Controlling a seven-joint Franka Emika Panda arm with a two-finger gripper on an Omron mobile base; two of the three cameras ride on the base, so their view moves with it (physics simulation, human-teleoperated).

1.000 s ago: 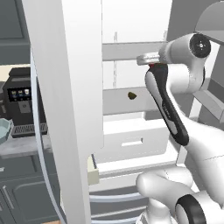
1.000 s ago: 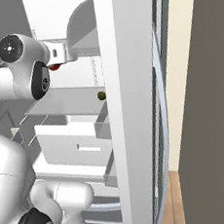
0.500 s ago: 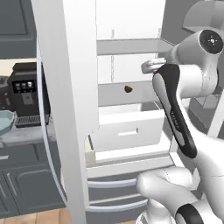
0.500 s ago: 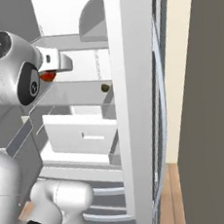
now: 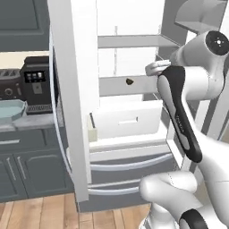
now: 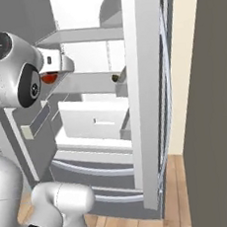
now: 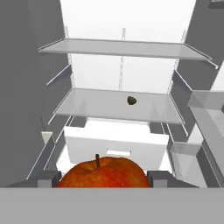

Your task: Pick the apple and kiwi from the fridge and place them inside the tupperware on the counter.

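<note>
- Gripper (image 7: 104, 178): my jaws clamp the apple (image 7: 103, 171) from both sides.
- Kiwi (image 7: 131, 100): on the fridge (image 5: 74, 112) middle shelf, about midway between its front and back edges.

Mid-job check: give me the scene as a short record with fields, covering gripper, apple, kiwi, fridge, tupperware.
gripper: shut on the apple, in front of the open fridge
apple: between the fingers, stem up, out of the fridge
kiwi: alone on the middle shelf
fridge: doors open, white drawer below the kiwi's shelf
tupperware: on the counter left of the fridge, nothing seen inside
</note>
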